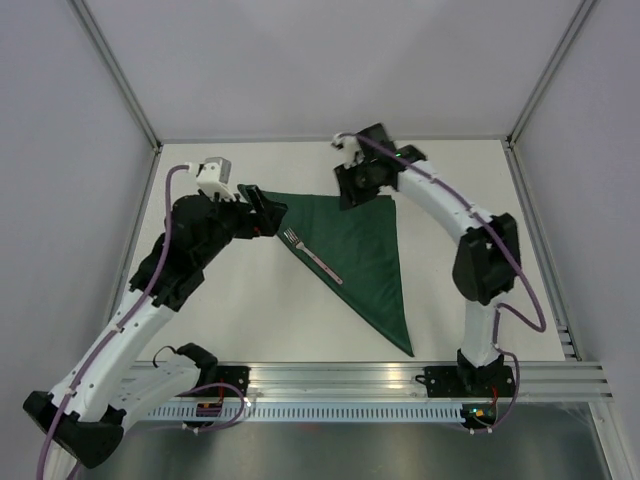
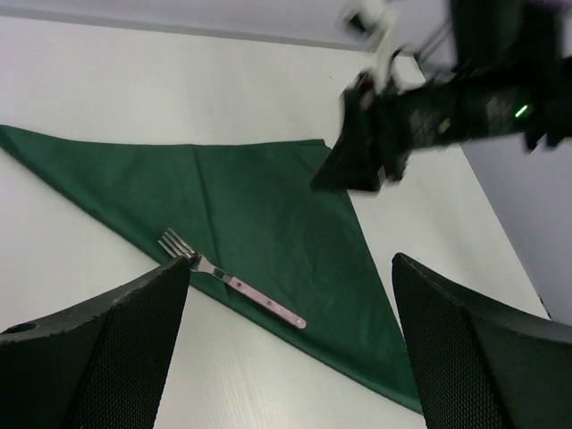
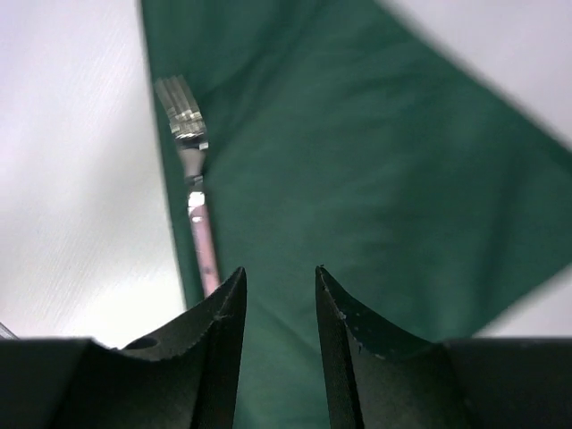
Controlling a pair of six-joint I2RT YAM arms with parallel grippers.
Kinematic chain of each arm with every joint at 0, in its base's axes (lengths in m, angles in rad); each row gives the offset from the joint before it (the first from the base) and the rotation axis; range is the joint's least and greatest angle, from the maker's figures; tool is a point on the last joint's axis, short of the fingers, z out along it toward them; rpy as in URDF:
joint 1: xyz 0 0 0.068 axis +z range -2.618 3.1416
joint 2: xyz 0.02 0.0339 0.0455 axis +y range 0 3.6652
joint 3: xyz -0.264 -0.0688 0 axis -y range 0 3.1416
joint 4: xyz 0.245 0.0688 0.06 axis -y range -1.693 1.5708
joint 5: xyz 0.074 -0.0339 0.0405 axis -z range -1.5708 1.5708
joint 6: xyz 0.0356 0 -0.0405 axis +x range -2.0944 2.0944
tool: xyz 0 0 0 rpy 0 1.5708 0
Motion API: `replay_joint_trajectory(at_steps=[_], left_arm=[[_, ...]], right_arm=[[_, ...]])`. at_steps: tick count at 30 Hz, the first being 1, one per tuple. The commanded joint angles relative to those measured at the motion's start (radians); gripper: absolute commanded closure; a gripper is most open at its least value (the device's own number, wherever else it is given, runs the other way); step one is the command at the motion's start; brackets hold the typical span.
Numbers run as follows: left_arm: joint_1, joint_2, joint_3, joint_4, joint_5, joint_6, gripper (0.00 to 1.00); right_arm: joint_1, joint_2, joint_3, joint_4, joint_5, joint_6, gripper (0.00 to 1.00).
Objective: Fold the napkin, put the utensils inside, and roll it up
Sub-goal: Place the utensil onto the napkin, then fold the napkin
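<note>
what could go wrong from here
The fork lies right at the long edge of the napkin, so a roll started there could nudge it off. The open left gripper hangs well above it and might knock it if lowered. Lifting one corner might undo the fold.

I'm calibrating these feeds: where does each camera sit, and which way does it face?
Top external: above and behind the bases, facing down on the table; both arms, left hand and right hand show.
Left wrist: on the left arm, facing across the napkin toward the right hand; own fingers below.
Right wrist: low over the napkin, facing along the fork; own fingers below.
Shared: all see napkin and fork.
</note>
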Motion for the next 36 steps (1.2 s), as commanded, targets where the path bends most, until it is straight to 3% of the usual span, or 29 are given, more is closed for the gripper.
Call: replay_joint_trajectory(at_steps=[1,6,9,13,21,31,36], left_arm=[[-0.064,0.015,-0.106,0.213,0.107,0.039,0.03],[-0.252,0.087,-0.186,0.332,0.000,0.129,0.04],[-0.431,0.130,-0.253,0.440,-0.080,0.198,0.04],[-0.637,0.176,-0.380,0.675,-0.203,0.329,0.06],[-0.935,0.381,-0.457,0.950,-0.385,0.577,0.04],[-1.111,0.706,-0.500,1.383,-0.444,0.844,0.04],[-1.170,0.880,-0.463,1.477,-0.461,0.959,0.04]], right_arm=[[-0.202,-0.202,-0.070,-0.026,-0.079,0.005,0.57],[-0.399,-0.386,-0.219,0.024,-0.108,-0.040,0.54],[-0.467,-0.468,-0.280,0.034,-0.112,-0.076,0.53],[-0.526,-0.538,-0.357,0.067,-0.119,-0.087,0.52],[-0.581,-0.546,-0.452,0.145,-0.135,-0.076,0.52],[-0.590,-0.531,-0.481,0.165,-0.119,-0.090,0.52],[-0.590,-0.531,-0.487,0.169,-0.122,-0.091,0.52]])
